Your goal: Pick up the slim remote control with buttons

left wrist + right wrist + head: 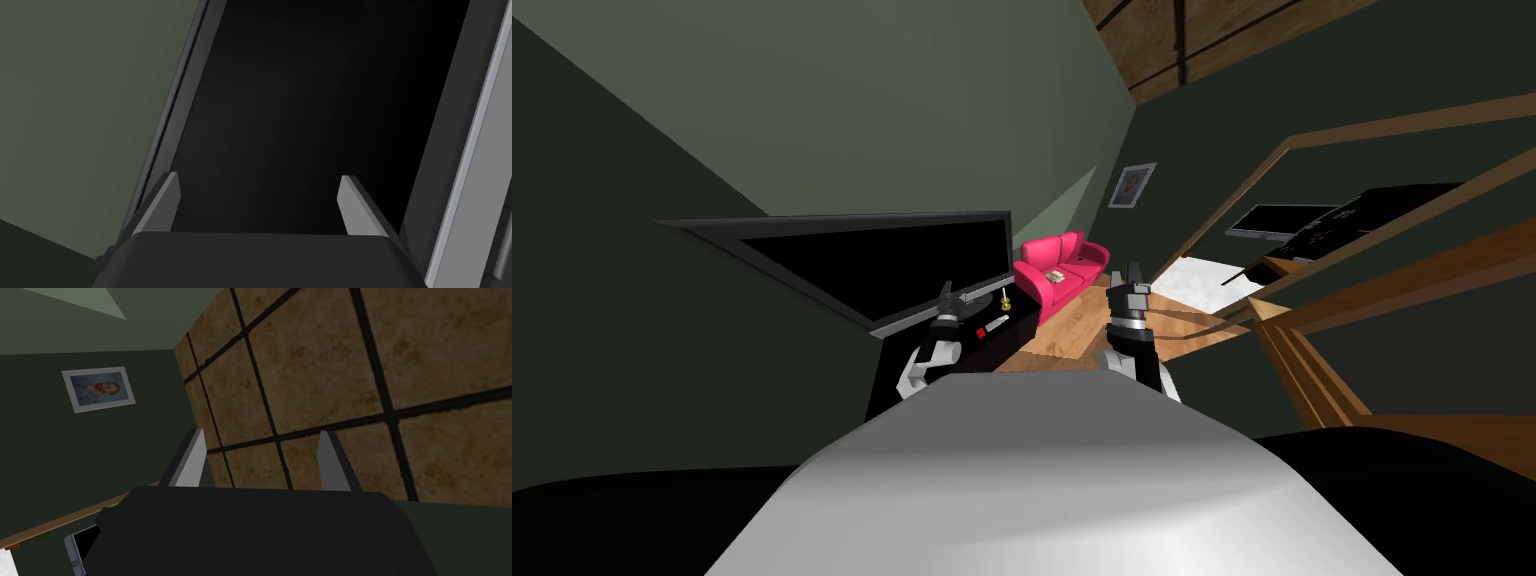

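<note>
Left gripper [257,202]: fingers [167,200] stood apart, nothing between them. They pointed at the black screen of the television [310,115], whose dark frame ran past either finger. Green wall lay outside the frame on one side.

Head view: left gripper [948,292] was raised over the black stand [1017,325], close in front of the lower edge of the television [862,262].

Remote control [997,323]: a slim pale bar lying flat on top of the stand, at about 4 o'clock from the left gripper, near but not touching it. A small red patch [980,333] sat just beside its nearer end; could not tell whether it is part of the remote. Buttons too small to make out.

Small yellow upright object [1005,300] stood on the stand at 3 o'clock from the left gripper, just beyond the remote.

Pink sofa [1060,265] was at 2 o'clock from the left gripper, past the end of the stand, on the wooden floor [1072,320], with a small pale item on its seat.

Right gripper [1127,272]: raised at 3 o'clock from the left one, well apart from it, above the floor. Its fingers [190,460] also stood apart and held nothing.
</note>
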Motion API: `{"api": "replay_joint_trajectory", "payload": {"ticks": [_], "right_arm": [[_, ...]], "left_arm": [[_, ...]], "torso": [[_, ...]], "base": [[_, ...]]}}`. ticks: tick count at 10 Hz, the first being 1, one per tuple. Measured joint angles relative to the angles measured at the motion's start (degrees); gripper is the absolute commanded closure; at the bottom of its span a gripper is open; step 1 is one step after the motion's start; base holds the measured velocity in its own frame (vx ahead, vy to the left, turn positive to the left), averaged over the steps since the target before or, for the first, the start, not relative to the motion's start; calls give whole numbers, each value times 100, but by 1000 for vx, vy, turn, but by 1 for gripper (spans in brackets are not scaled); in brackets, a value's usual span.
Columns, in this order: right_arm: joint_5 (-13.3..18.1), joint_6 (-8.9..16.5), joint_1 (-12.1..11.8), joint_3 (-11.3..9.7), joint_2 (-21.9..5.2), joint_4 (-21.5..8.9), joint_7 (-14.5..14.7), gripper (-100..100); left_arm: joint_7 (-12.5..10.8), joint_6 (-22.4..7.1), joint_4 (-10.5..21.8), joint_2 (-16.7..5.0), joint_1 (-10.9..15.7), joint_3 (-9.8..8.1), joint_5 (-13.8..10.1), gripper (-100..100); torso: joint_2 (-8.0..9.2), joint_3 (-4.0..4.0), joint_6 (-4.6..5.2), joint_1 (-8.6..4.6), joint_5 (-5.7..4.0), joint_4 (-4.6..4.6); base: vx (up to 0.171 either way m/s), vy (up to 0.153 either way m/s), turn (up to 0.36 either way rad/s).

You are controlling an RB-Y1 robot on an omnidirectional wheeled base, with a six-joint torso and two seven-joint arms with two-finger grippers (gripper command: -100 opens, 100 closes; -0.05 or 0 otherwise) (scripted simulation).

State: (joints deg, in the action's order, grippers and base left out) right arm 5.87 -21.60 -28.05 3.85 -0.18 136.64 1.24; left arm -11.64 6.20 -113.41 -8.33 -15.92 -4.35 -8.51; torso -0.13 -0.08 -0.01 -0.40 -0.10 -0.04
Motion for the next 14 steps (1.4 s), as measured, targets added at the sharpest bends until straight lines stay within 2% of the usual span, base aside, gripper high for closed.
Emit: {"api": "replay_joint_trajectory", "payload": {"ticks": [1,2,5,7,9,10,12,13,14], "right_arm": [[0,0,0,0,0,0,0,0],[0,0,0,0,0,0,0,0],[0,0,0,0,0,0,0,0],[0,0,0,0,0,0,0,0],[0,0,0,0,0,0,0,0],[0,0,0,1,-1,0,0,0],[0,0,0,1,-1,0,0,0],[0,0,0,0,-1,0,0,0],[0,0,0,1,-1,0,0,0]], "left_arm": [[-39,-179,87,5,52,-40,-81,-100],[-136,-323,300,-84,149,-121,-232,-100],[-250,-772,584,-91,287,-207,-414,-100],[-369,-1079,990,-197,506,-309,-630,-100],[-416,-1446,1259,-165,642,-378,-722,-100],[-452,-1578,1304,-202,594,-382,-784,-100],[-526,-1841,1559,-288,664,-420,-926,-100],[-571,-1928,1803,-370,774,-440,-1025,-100],[-592,-2057,1890,-357,783,-461,-1046,-100]], "torso": [[-1,0,2,5,2,0],[-8,-5,2,-4,0,-2],[-1,0,-2,17,3,0],[-5,-3,2,0,1,-1],[-2,-1,0,15,3,0],[5,3,-3,21,4,1],[6,3,-3,20,4,1],[-1,0,0,21,5,0],[3,1,-3,24,5,0]], "base": [[72,-122,-182],[62,-87,-51],[51,-68,-94],[64,-91,-126],[49,-49,-72],[47,-64,-118],[53,-48,-89],[51,-34,-57],[49,-46,-109]]}}
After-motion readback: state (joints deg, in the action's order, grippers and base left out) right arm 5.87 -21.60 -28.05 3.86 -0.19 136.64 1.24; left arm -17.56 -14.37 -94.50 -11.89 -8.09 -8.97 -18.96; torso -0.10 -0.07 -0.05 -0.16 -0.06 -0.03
